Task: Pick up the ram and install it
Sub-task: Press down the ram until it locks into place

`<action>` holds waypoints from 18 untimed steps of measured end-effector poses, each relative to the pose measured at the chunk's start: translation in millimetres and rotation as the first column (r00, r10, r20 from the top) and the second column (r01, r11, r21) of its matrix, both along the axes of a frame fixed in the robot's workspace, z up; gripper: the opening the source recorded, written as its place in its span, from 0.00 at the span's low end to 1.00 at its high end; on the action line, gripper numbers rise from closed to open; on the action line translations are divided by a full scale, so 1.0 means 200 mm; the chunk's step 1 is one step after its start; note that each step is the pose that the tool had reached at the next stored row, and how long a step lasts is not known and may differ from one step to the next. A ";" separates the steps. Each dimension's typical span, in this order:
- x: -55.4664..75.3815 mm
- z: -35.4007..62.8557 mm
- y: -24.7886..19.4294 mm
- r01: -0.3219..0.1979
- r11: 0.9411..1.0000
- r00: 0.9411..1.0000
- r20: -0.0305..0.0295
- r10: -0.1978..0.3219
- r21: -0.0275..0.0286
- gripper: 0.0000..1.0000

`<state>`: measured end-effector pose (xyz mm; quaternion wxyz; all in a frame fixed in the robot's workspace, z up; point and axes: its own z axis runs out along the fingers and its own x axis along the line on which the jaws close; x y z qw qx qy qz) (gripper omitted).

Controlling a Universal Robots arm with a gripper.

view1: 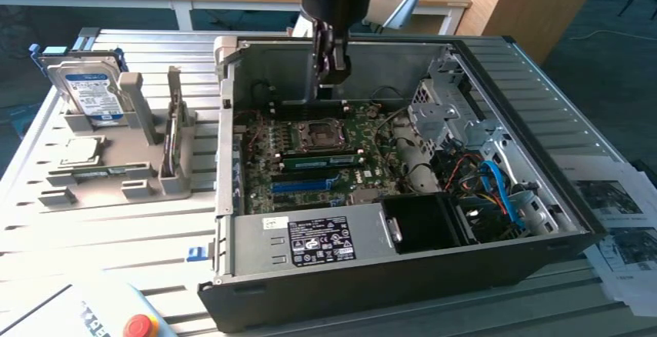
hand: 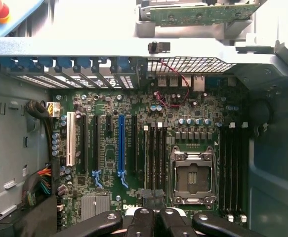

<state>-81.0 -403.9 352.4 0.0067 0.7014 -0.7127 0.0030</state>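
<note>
The ram (hand: pixel 203 13), a long narrow green board, stands on edge in a grey holder (view1: pixel 154 183) outside the open computer case (view1: pixel 411 268). In the exterior view it is the long, low green strip between two grey supports to the left of the case. My gripper (view1: pixel 331 81) hangs above the back of the case, over the green motherboard (view1: pixel 308 148), well apart from the ram. Its black fingers (hand: pixel 140 222) meet tip to tip around (hand: pixel 153 219), shut, and I see nothing held between them. Below them lie dark memory slots (hand: pixel 155 158) beside the CPU socket (hand: pixel 192 177).
A hard drive (view1: pixel 92 91) stands in the same holder at the exterior view's left. A long blue slot (hand: pixel 121 148) and a white slot (hand: pixel 71 138) sit on the board. Drive cages and blue cables (view1: pixel 503 191) fill the case's right side. A red button (view1: pixel 141 325) sits near the front.
</note>
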 end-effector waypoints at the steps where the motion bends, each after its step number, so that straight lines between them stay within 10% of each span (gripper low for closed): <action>1: 0.00 0.000 0.000 0.000 1.000 1.000 0.000 0.000 0.000 0.10; 18: 0.02 0.000 -0.001 0.000 1.000 1.000 0.000 0.000 0.000 0.10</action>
